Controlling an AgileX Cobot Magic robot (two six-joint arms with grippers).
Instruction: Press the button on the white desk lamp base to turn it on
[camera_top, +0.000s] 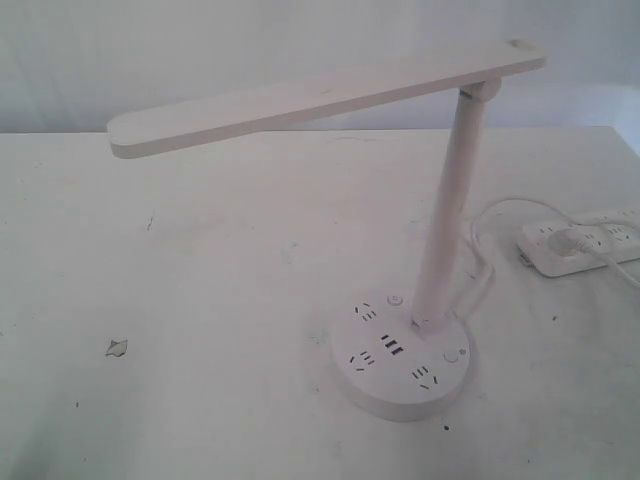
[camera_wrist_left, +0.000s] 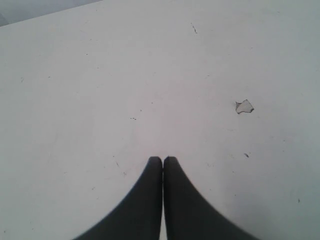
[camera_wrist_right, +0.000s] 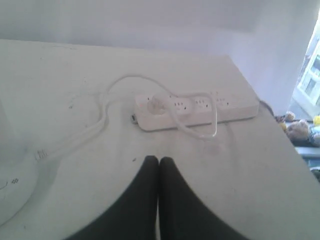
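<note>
The white desk lamp stands on the table with its long flat bar head (camera_top: 320, 95) reaching left and a slanted pole (camera_top: 450, 210) rising from the white desk lamp base (camera_top: 400, 350). The round base shows outlet slots, dark USB ports (camera_top: 391, 349) and two small round buttons (camera_top: 394, 299) (camera_top: 454, 355). An edge of the base (camera_wrist_right: 12, 192) shows in the right wrist view. Neither gripper appears in the exterior view. My left gripper (camera_wrist_left: 162, 159) is shut over bare table. My right gripper (camera_wrist_right: 159, 159) is shut, empty, short of the power strip.
A long white power strip (camera_top: 585, 240) (camera_wrist_right: 197, 107) lies at the right with a plug and looped white cable (camera_top: 490, 235) running to the lamp. A small chipped mark (camera_top: 117, 347) (camera_wrist_left: 244, 106) sits on the white table. The table's right edge (camera_wrist_right: 280, 135) drops off near the strip.
</note>
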